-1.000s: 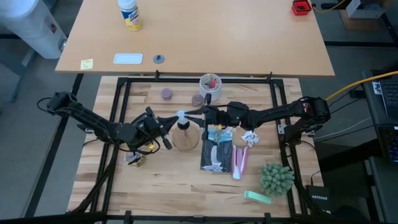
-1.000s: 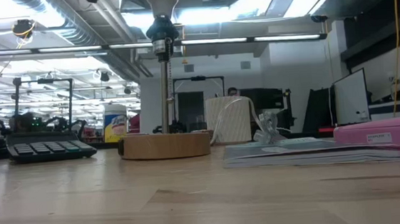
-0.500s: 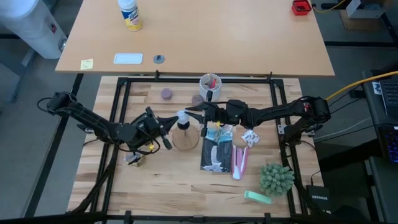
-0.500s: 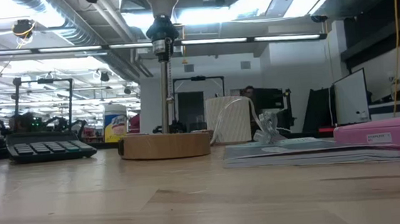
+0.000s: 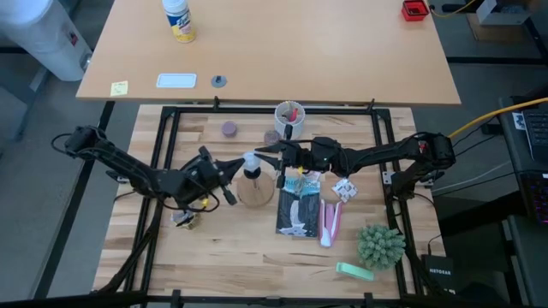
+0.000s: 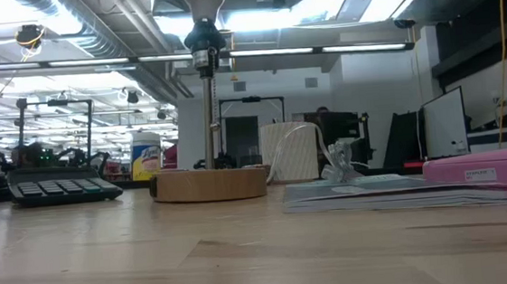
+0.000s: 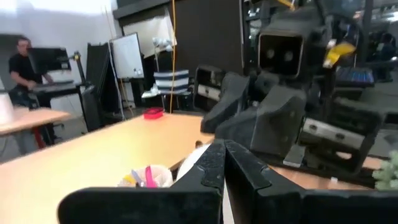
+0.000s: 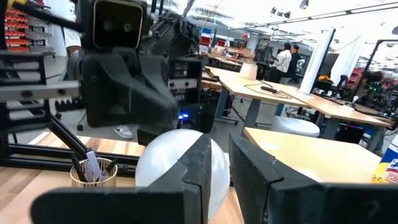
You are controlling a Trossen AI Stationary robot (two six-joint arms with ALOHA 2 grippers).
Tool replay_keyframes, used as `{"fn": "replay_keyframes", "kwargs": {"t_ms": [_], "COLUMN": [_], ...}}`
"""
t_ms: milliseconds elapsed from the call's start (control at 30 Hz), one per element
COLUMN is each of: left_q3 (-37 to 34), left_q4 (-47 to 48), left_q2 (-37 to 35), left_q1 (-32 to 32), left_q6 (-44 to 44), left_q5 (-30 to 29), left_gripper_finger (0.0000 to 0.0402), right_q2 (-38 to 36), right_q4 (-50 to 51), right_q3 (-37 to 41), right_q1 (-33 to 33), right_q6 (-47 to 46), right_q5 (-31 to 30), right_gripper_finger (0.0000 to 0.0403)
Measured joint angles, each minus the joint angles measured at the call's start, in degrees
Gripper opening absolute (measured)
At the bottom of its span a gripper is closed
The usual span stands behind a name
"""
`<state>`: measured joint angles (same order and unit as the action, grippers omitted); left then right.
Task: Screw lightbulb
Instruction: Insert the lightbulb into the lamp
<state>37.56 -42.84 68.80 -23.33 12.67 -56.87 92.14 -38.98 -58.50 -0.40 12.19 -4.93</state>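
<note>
One lightbulb (image 5: 250,159) atop socket post, beside right pincer (image 5: 261,155)

Left hand (image 5: 233,168) closed, mid-table; right hand (image 5: 264,155) narrowly parted, facing it, close

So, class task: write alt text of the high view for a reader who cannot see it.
Seen from above, two dark robot arms meet over a round wooden disc stand mid-table: the right gripper is next to a small white frosted lightbulb above it, while the shut left gripper sits beside the bulb. A white cup stands behind, and a green spiky ball lies near the front right.
</note>
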Motion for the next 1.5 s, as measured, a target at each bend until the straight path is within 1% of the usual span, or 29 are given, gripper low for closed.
{"fn": "replay_keyframes", "kwargs": {"t_ms": [67,267,400,567,667,1033,1333,1500], "left_q3": [0.00,0.01,0.02,0.04,0.04,0.11,0.11,0.11], "left_q4": [-0.96,-0.49,3.09,9.81,10.74,10.92,11.05,10.94], "left_q2": [-0.03,0.00,0.02,0.04,0.04,0.04,0.02,0.02], "left_q1": [-0.70,-3.20,-4.25,-3.79,-3.20,-2.87,-2.85,-2.78], "left_q6": [1.20,0.87,-2.76,-9.26,-10.17,-8.09,-6.66,-6.30], "left_q5": [0.06,0.16,0.32,0.33,0.12,-5.00,-7.74,-9.44], "left_gripper_finger": [0.0001,0.0001,0.0001,0.0001,0.0001,0.0001,0.0001,0.0001], "right_q2": [0.00,0.00,0.00,0.00,0.00,-0.07,-0.13,-0.11], "right_q4": [0.00,0.02,0.02,0.04,0.04,1.43,2.31,2.41], "right_q3": [0.00,0.00,0.00,0.00,0.00,0.00,-0.02,-0.02], "right_q1": [0.00,0.00,0.00,0.00,0.00,0.02,0.07,0.07], "right_q6": [0.00,0.00,0.00,-0.02,-0.39,-2.14,-4.86,-5.90], "right_q5": [-0.01,0.00,0.00,0.32,1.69,3.50,8.59,9.10], "right_gripper_finger": [0.0062,0.0062,0.0062,0.0062,0.0062,0.0062,0.0062,0.0062]}}
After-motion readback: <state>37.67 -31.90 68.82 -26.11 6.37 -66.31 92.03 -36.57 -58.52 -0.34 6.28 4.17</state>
